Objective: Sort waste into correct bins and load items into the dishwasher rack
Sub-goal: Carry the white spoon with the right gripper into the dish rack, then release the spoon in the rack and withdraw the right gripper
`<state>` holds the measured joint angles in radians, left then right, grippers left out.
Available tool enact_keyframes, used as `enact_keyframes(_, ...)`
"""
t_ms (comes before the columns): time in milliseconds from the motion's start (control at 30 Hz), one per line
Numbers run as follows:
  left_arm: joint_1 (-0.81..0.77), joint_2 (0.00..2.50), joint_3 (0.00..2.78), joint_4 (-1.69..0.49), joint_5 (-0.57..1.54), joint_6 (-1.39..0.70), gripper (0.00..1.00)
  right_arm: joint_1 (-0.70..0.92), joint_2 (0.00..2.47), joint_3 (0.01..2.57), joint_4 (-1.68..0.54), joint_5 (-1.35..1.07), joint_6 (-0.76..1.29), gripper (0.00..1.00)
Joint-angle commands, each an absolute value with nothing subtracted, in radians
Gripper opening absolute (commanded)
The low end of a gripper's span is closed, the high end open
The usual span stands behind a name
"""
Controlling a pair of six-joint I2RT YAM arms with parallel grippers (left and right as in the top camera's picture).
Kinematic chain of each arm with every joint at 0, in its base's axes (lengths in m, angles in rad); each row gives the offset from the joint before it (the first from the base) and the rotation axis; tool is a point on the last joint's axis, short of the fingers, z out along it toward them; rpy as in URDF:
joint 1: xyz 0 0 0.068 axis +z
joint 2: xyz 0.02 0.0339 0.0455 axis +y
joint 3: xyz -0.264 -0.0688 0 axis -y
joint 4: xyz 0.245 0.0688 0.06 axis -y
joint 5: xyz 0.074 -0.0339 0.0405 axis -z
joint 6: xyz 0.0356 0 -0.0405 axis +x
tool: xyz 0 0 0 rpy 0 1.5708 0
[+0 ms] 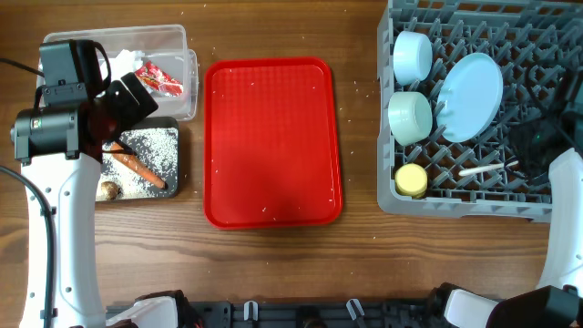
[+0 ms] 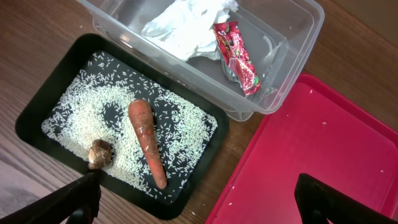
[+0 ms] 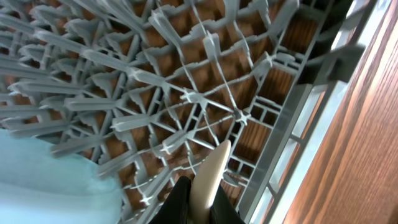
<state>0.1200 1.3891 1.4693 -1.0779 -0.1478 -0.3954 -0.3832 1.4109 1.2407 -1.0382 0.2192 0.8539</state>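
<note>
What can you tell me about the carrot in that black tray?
The carrot is orange and whole, tapering from a broad rounded top to a thin tip, and its skin is slightly mottled. It lies flat in the black tray on a layer of white rice, with its thick end towards the clear tub. A small brown lump sits beside it, not touching. Nothing holds it.

spoon [image 3: 210,171], lower end beyond the bottom edge
</note>
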Motion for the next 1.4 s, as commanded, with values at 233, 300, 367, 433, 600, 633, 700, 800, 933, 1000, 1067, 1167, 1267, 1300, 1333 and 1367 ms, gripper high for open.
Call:
enact_keyframes(233,0.12,1.381,1.475,-1.078,-0.142,-0.404,1.0,-0.387,1.414,1.144,-0.959,0.234,0.946,0.55)
enact_keyframes(300,0.12,1.381,1.475,-1.079,-0.142,-0.404,1.0,-0.387,1.414,1.144,-0.953,0.223,0.945,0.57)
enact_keyframes(367,0.12,1.381,1.475,-1.079,-0.142,-0.404,1.0,-0.387,1.414,1.144,-0.954,0.208,0.941,0.59)
enact_keyframes(433,0.12,1.381,1.475,-1.079,-0.142,-0.404,1.0,-0.387,1.414,1.144,-0.948,0.162,0.879,0.59)
enact_keyframes(600,0.12,1.381,1.475,-1.079,-0.142,-0.404,1.0,-0.387,1.374,1.145,-0.875,-0.048,0.586,0.86)
enact_keyframes(633,0.12,1.381,1.475,-1.079,-0.142,-0.404,1.0,-0.387,1.352,1.149,-0.865,-0.099,0.512,0.94)
enact_keyframes(700,0.12,1.381,1.475,-1.079,-0.142,-0.404,1.0,-0.387,1.315,1.161,-0.861,-0.181,0.417,1.0)
enact_keyframes(800,0.12,1.381,1.475,-1.079,-0.142,-0.405,1.0,-0.387,1.255,1.174,-0.861,-0.31,0.311,1.0)
enact_keyframes(933,0.12,1.381,1.475,-1.079,-0.142,-0.404,1.0,-0.374,1.12,1.184,-0.862,-0.568,0.115,1.0)
enact_keyframes(1000,0.12,1.381,1.475,-1.079,-0.142,-0.404,1.0,-0.35,1.047,1.184,-0.873,-0.604,0.062,1.0)
enact_keyframes(1067,0.12,1.381,1.475,-1.078,-0.142,-0.404,1.0,-0.291,0.945,1.184,-0.913,-0.604,-0.007,1.0)
enact_keyframes(1167,0.12,1.381,1.475,-1.079,-0.142,-0.404,1.0,-0.21,0.841,1.184,-0.98,-0.603,-0.054,1.0)
enact_keyframes(1267,0.12,1.381,1.475,-1.079,-0.142,-0.404,1.0,-0.15,0.752,1.184,-1.097,-0.604,-0.044,1.0)
enact_keyframes(1300,0.12,1.381,1.475,-1.079,-0.142,-0.404,1.0,-0.146,0.74,1.184,-1.124,-0.604,-0.025,1.0)
enact_keyframes(1333,0.12,1.381,1.475,-1.079,-0.142,-0.404,1.0,-0.144,0.726,1.184,-1.168,-0.603,0.011,1.0)
enact_keyframes(1367,0.12,1.381,1.475,-1.078,-0.142,-0.404,1.0,-0.144,0.72,1.184,-1.197,-0.6,0.035,1.0)
